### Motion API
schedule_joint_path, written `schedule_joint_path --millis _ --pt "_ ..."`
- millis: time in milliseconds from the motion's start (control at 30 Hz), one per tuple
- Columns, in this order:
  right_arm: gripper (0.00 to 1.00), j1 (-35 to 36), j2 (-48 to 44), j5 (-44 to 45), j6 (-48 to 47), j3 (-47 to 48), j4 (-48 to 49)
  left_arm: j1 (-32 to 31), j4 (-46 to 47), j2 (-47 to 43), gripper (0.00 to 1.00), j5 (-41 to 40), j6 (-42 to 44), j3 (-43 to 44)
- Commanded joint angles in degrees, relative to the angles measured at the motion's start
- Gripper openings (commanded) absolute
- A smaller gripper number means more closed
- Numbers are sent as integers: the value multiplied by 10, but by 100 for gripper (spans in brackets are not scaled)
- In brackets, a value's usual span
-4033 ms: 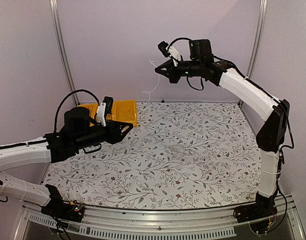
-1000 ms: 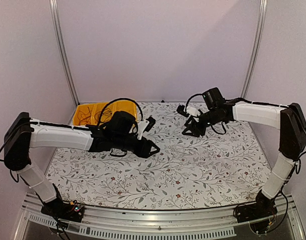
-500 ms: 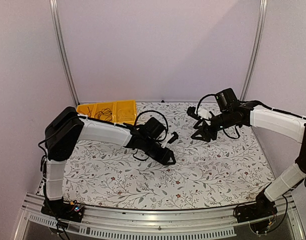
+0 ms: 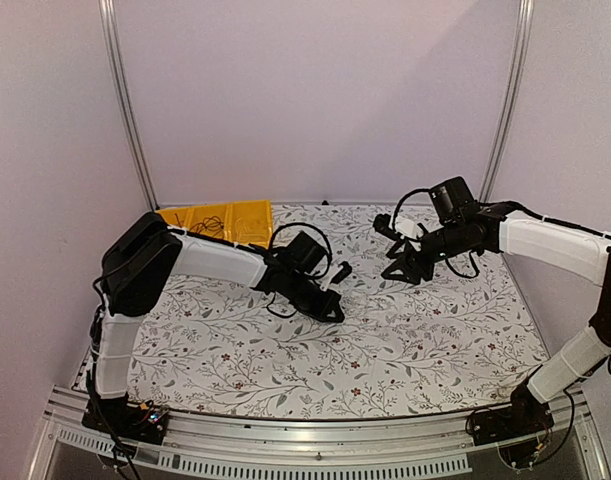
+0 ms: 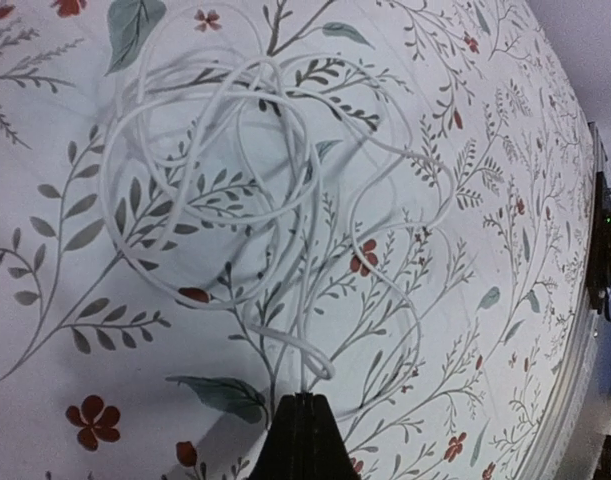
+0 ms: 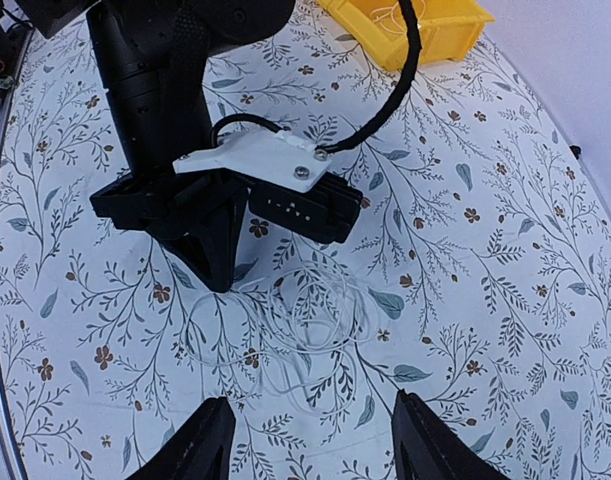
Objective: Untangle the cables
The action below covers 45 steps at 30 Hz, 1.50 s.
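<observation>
Left gripper (image 5: 301, 405) closed, seemingly pinching pale cable (image 5: 245, 180) (loose tangled loops), right gripper (image 6: 313, 402) parted.

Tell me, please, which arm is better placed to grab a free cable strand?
Right: the right gripper hangs open above the tangled thin white cable; the left gripper is shut on one strand.

Bright even light, soft shadows beneath pale cables (image 5: 285, 105)
</observation>
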Motion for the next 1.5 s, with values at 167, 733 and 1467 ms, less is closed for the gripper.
schedule_joint_path --millis 167,733,1467 --pt "58 -3 21 -11 3 30 6 8 20 -40 0 12 -6 -21" --pt "59 -3 21 -16 8 19 7 12 46 32 22 91 -18 23" --pt "97 -2 -6 -141 -73 43 51 10 62 -258 0 -51 106 -1"
